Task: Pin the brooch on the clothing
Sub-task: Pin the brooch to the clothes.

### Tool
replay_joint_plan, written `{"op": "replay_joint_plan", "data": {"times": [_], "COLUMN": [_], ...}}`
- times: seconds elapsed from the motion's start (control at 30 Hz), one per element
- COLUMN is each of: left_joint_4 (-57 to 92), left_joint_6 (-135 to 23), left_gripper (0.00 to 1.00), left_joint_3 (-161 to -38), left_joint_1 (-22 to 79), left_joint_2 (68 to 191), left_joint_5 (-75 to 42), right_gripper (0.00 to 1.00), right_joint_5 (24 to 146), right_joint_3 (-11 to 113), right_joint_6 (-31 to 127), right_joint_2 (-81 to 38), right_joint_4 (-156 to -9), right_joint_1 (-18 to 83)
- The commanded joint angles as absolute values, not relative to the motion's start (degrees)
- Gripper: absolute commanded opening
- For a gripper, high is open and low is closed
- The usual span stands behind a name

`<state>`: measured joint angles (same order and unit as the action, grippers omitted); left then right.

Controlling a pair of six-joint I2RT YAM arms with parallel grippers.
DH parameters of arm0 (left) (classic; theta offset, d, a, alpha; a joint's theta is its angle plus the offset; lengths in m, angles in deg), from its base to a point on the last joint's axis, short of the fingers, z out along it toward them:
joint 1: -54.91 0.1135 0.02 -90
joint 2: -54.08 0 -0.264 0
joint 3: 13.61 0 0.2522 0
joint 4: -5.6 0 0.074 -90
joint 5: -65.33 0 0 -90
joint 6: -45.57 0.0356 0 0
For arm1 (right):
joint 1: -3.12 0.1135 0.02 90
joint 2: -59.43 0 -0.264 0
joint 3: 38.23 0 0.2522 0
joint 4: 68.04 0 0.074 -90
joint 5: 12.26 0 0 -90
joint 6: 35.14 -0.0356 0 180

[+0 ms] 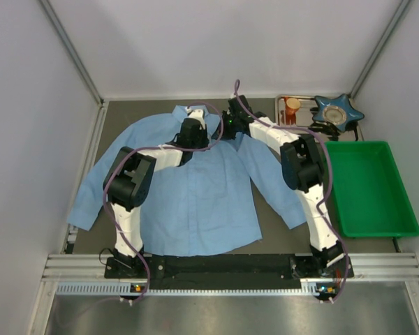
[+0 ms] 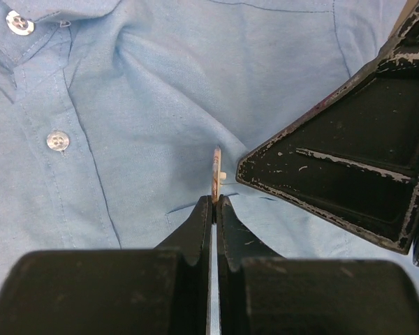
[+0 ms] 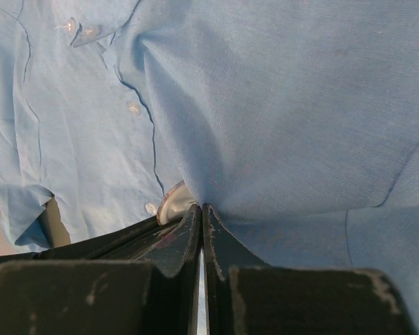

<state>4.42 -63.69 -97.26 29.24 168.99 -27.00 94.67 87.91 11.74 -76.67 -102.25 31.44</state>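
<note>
We can read no text, label, brand, number or sign in any view. The shirt [image 1: 195, 195] shows plain cloth and plain buttons, and the green tray [image 1: 377, 232] at the right bears no marking that we can make out.

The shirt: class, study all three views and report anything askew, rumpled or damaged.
The shirt lies flat except at the upper chest, where the right gripper pinches the cloth into a raised fold. The left gripper holds a thin brooch edge-on beside it. Nothing looks torn.
</note>
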Motion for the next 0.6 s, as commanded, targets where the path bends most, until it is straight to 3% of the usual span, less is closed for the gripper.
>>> {"op": "replay_joint_plan", "data": {"times": [0.0,0.57], "left_joint_4": [4.07,4.60], "left_joint_6": [-62.10,-59.02], "left_gripper": [0.00,0.00], "left_joint_3": [-99.27,-99.53], "left_joint_1": [28.80,27.66], "left_joint_2": [169.30,169.92], "left_joint_5": [-28.45,-29.77], "right_gripper": [0.00,0.00], "right_joint_5": [96.11,95.93], "right_joint_3": [87.86,88.12], "right_joint_6": [10.82,9.77], "right_joint_2": [-71.62,-72.06], "right_joint_4": [-100.26,-99.82], "right_joint_1": [31.25,31.16]}}
